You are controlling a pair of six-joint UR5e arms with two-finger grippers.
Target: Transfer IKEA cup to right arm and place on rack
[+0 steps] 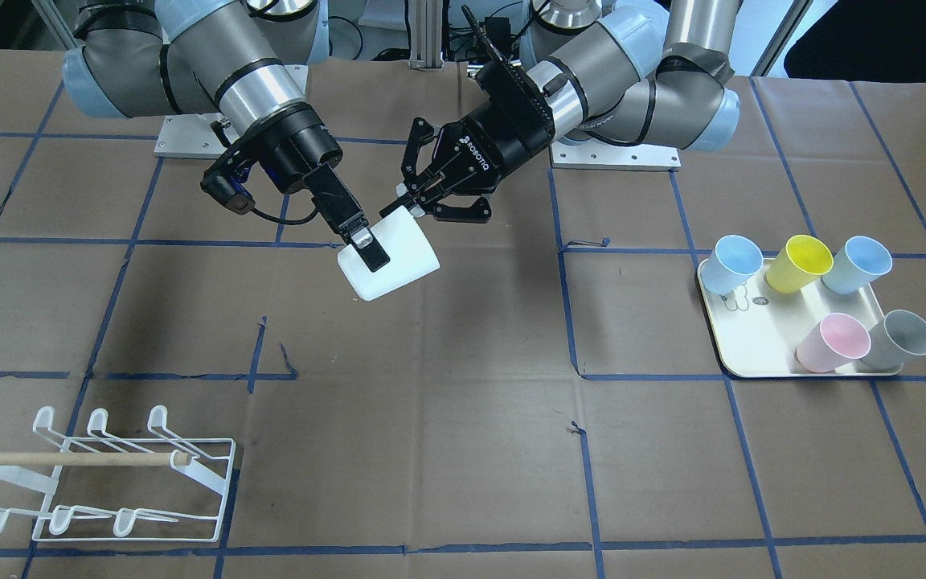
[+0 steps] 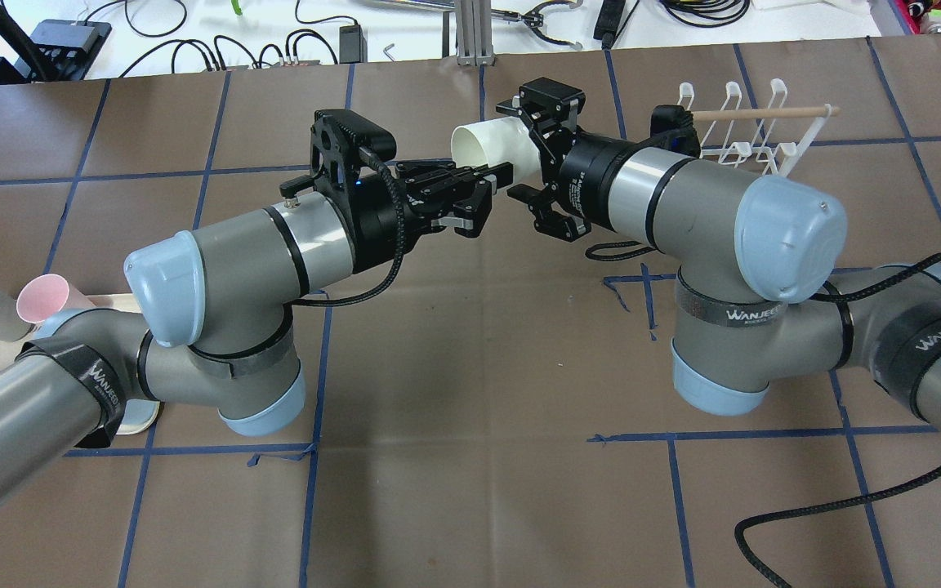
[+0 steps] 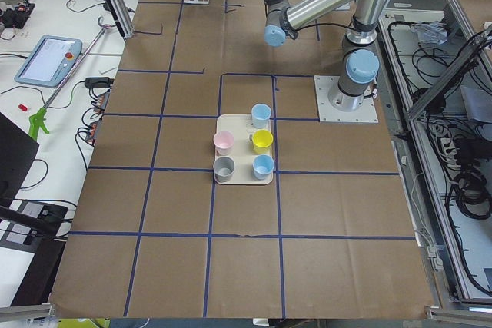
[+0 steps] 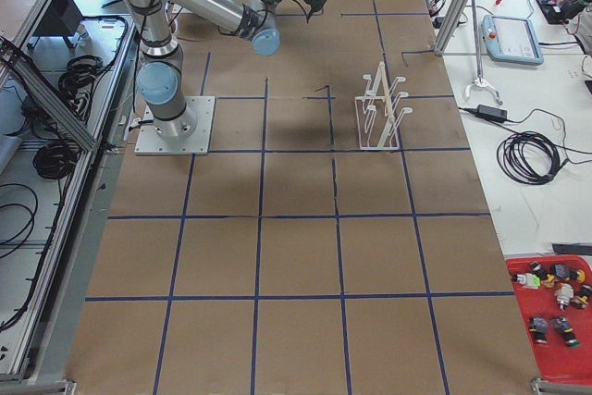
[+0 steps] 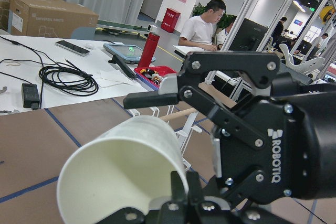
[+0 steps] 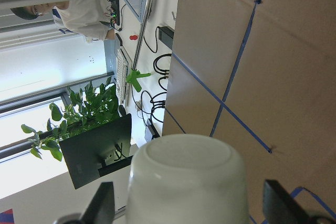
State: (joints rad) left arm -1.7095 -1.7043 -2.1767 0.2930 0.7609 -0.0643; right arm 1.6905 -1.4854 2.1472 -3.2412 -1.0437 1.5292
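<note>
Cup, white and tilted, hangs in the air above the middle of the brown table, with its rim pinched between the closed fingers of the left gripper and its mouth turned toward that gripper. Around the cup's body the right gripper sits with jaws spread, and its fingers show a gap on either side in the right wrist view. Well apart, the white wire rack stands at the table's far edge on the robot's right, and a cream tray with five coloured cups sits to the left.
</note>
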